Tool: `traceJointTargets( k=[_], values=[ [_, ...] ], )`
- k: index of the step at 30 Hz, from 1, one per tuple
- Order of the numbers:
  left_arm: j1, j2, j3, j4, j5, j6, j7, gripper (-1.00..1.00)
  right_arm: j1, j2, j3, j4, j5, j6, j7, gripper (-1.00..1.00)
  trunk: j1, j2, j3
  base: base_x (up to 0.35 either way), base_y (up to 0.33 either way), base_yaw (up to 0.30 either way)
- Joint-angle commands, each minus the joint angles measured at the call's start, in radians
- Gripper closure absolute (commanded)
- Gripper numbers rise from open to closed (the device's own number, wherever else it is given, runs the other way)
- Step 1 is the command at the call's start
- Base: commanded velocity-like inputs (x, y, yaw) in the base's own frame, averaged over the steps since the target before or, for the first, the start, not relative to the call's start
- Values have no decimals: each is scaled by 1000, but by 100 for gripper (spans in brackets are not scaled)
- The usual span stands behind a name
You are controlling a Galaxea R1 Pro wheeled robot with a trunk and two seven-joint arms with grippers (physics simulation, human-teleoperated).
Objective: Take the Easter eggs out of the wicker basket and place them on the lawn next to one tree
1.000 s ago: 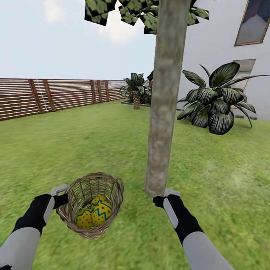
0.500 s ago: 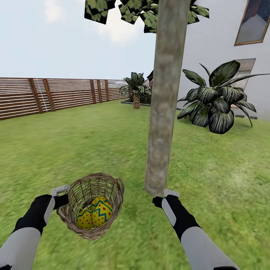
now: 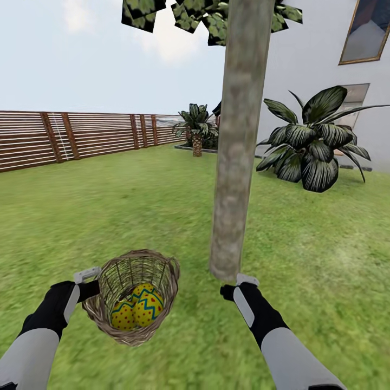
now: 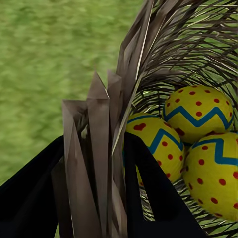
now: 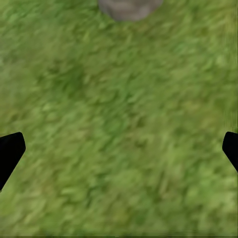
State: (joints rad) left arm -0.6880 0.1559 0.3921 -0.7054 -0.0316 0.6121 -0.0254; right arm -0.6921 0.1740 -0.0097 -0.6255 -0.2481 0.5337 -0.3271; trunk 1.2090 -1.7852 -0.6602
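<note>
The wicker basket point(image 3: 135, 295) hangs just above the lawn point(image 3: 135, 216), and my left gripper point(image 3: 88, 283) is shut on its rim. In the left wrist view the woven rim point(image 4: 101, 148) sits pinched between the black fingers point(image 4: 148, 183). All three Easter eggs point(image 3: 136, 310) lie inside the basket: one point(image 4: 198, 111), a second point(image 4: 153, 141) and a third point(image 4: 213, 173). The tree point(image 3: 235, 141) rises right of the basket. My right gripper point(image 3: 230, 287) is open and empty, close to the foot of the trunk point(image 5: 129, 7), with grass between its fingertips point(image 5: 10, 151).
A big dark-leaved plant point(image 3: 314, 143) grows by the white house wall point(image 3: 319, 49) at the right. A short palm point(image 3: 196, 130) stands far back. A brown slatted fence point(image 3: 70, 138) bounds the grass at the left.
The whole picture has shifted very slightly. The basket, the eggs and both grippers keep their places.
</note>
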Motion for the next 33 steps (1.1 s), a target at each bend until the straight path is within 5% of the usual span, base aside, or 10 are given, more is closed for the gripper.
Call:
traceJointTargets(
  k=[1,33],
  values=[
    [-1,0,2,-2,2,5,-2,100,-1,0,0,4,-10,1,-7,-100,4,-8,-4,0,0,0],
    [-1,-1,2,-2,1,5,-2,100,-1,0,-1,9,-10,-1,-7,-100,126,-232,-104,0,0,0]
  ],
)
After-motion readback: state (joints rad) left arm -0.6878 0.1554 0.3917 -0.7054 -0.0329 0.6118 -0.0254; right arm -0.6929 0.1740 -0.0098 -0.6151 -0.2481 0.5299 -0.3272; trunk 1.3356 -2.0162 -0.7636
